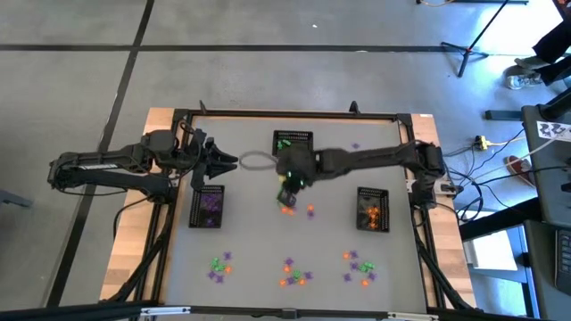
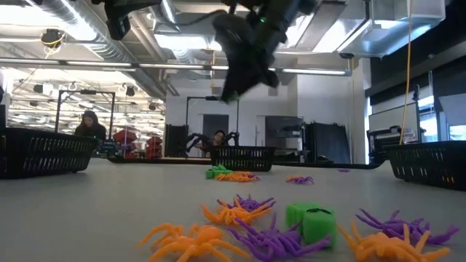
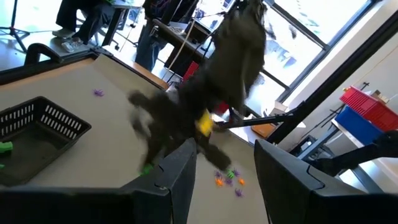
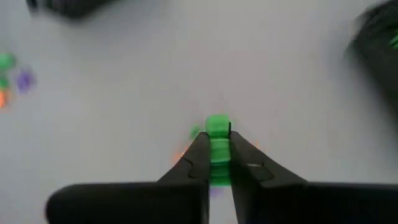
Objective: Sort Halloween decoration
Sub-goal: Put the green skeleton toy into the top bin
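Grey tabletop (image 1: 259, 236) in a light wood frame, concrete floor around it. Three black mesh baskets: one at 12 o'clock (image 1: 293, 141) with green bits inside, one at 9 o'clock (image 1: 209, 207) with purple bits, one at 3 o'clock (image 1: 372, 209) with orange bits. Low view looks into a workshop with bright ceiling lights; a person (image 2: 89, 125) sits far back beyond the table edge.

Loose trinkets: three mixed clusters of purple, green and orange along the 6 o'clock edge (image 1: 221, 265) (image 1: 294, 273) (image 1: 359, 266). A few orange ones (image 1: 298, 210) lie just below table centre, and a single purple one (image 1: 355, 146) sits up near 1 o'clock. Low view shows spider shapes up close, orange (image 2: 191, 240) and purple (image 2: 271, 239), with a green block (image 2: 313, 222) among them.

Right arm reaches in from 3 o'clock across to table centre, wrist pitched down. Right gripper (image 4: 216, 152) is raised off the surface, fingers narrow and clamped on a green trinket (image 4: 217, 126), which sticks out past the tips. In the high view that puts it just below the 12 o'clock basket, above the orange strays.

Left arm comes in from 9 o'clock and holds near the upper left of the table. Left gripper (image 3: 224, 168) has its fingers spread apart with nothing between them, pointed toward the right arm.
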{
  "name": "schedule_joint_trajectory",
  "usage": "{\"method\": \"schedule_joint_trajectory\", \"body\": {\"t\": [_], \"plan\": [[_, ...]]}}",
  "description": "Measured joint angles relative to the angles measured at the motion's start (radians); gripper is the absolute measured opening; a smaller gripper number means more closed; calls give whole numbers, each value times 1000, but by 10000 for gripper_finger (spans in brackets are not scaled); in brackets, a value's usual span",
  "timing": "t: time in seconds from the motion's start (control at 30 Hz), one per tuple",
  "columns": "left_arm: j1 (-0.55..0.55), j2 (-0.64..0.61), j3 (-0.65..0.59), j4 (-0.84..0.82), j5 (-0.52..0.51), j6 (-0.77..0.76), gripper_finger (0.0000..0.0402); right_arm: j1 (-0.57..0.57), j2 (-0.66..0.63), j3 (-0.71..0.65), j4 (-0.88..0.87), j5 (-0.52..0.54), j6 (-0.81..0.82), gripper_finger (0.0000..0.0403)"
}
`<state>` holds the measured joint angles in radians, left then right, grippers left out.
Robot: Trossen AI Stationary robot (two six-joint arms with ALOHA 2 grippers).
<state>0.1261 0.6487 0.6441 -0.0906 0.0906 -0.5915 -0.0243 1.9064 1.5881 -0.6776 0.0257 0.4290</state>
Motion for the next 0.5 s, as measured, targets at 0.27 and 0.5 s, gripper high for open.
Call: {"method": "schedule_joint_trajectory", "body": {"t": [0.27, 0.5], "plan": [[-20, 0, 0, 0, 7, 0, 153, -192, -2, 137, -23, -56, -93, 44], [-31, 0, 0, 0, 1, 0, 153, -347, 4, 137, -34, -124, -113, 31]]}}
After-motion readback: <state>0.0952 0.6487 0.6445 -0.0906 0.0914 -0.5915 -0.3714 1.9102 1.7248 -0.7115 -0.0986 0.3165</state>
